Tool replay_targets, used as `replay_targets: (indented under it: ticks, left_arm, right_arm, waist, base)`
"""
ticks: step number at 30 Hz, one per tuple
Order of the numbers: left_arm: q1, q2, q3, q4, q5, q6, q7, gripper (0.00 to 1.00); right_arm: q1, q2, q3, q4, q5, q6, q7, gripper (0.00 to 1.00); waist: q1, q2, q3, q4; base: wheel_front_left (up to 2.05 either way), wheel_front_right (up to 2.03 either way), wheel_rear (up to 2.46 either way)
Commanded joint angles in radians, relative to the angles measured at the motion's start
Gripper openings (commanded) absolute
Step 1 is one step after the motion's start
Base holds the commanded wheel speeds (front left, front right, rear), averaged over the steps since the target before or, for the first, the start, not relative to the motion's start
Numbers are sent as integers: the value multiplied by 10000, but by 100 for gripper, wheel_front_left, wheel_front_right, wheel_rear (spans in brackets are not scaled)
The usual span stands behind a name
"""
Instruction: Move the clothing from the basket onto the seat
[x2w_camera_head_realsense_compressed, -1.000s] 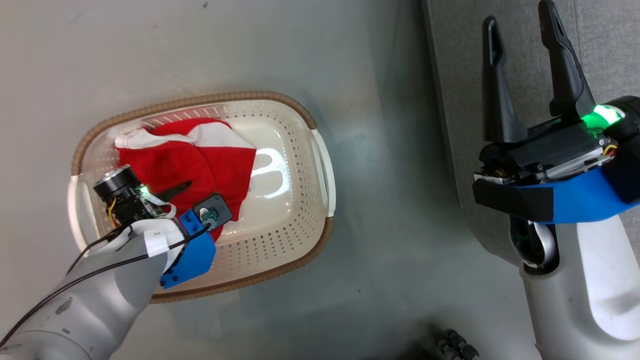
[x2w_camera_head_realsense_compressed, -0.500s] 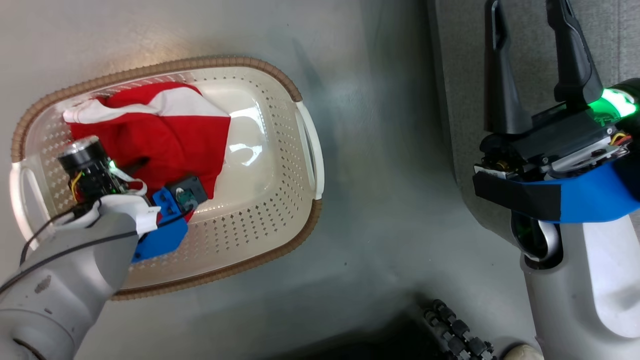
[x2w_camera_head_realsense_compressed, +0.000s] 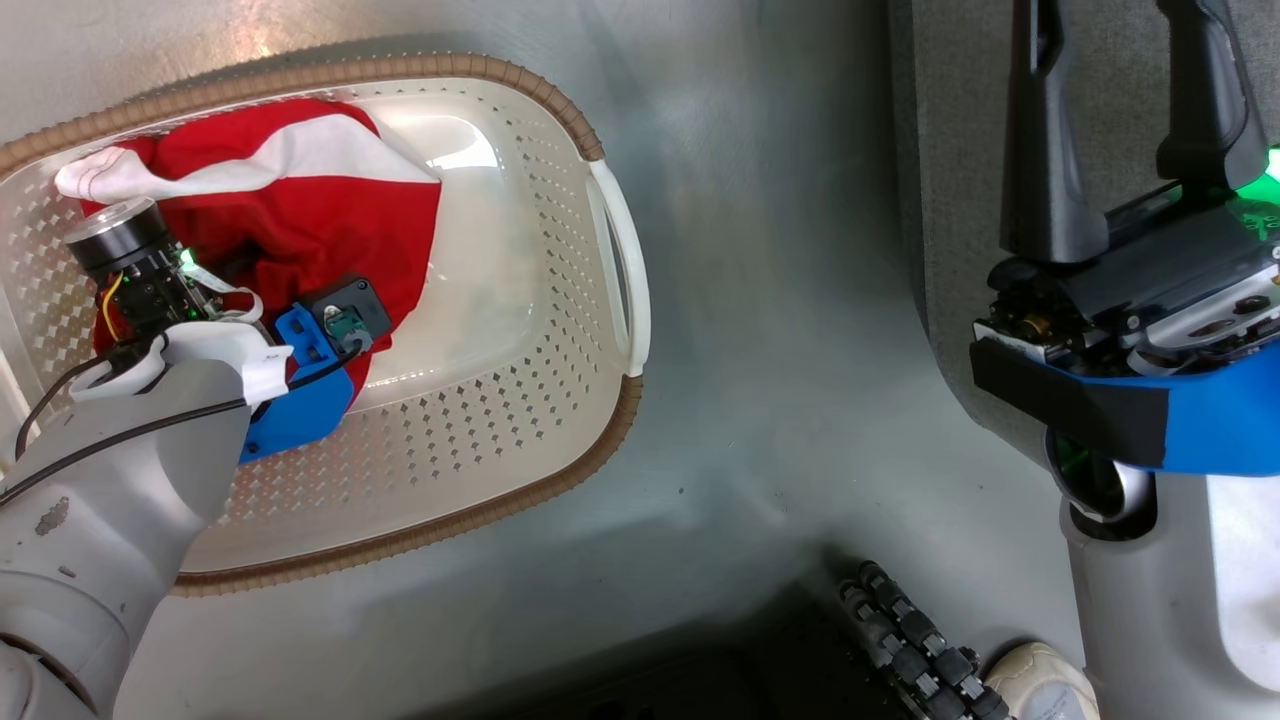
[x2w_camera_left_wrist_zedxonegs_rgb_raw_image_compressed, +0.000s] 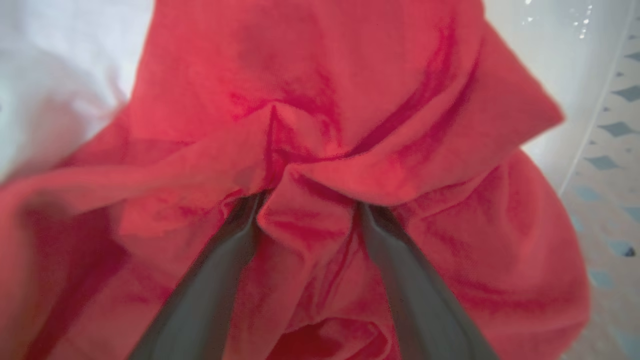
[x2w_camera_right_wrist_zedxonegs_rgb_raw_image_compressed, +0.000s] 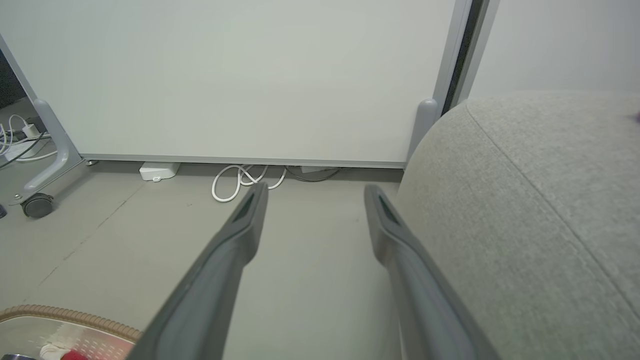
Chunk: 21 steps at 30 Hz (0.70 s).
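Grey upholstery marks the seat (x2w_camera_right_wrist_zedxonegs_rgb_raw_image_compressed: 525, 210), rising at the robot's right and well apart from the basket (x2w_camera_head_realsense_compressed: 540, 360) on the floor at its left. All the clothing (x2w_camera_head_realsense_compressed: 320, 220) that shows lies inside the basket, a rumpled red heap with a white panel, bunched toward one end.

The left gripper (x2w_camera_left_wrist_zedxonegs_rgb_raw_image_compressed: 305, 205) is dug into that heap, its jaws apart with a ridge of red cloth standing between them and its tips hidden under folds. The right gripper (x2w_camera_right_wrist_zedxonegs_rgb_raw_image_compressed: 315, 195) hangs beside the seat's rounded edge, spread and empty.

The likely risk is a shallow bite. If the jaws close on that ridge alone, the cloth may slip out during the lift, or one garment may stay behind. Trailing fabric could also catch the rim and drag the light basket.
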Motion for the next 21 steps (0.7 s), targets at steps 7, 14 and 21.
replay_targets:
  ticks: [7,14,21]
  left_arm:
    - [-176,-20,-23,148,-288,18,157,0]
    - [41,-301,-23,51,-633,15,-275,0]
    - [219,-761,-22,-205,-1079,15,-1044,0]
  right_arm:
    - [-111,9,-54,-232,-124,5,-38,100]
    - [-174,9,-74,-91,-226,5,-38,100]
    - [-133,9,-212,271,-370,5,-38,100]
  waist:
    - [0,0,44,8]
    - [0,0,-198,109]
    - [0,0,-833,444]
  base:
    - [0,0,0]
    - [0,0,0]
    - [0,0,0]
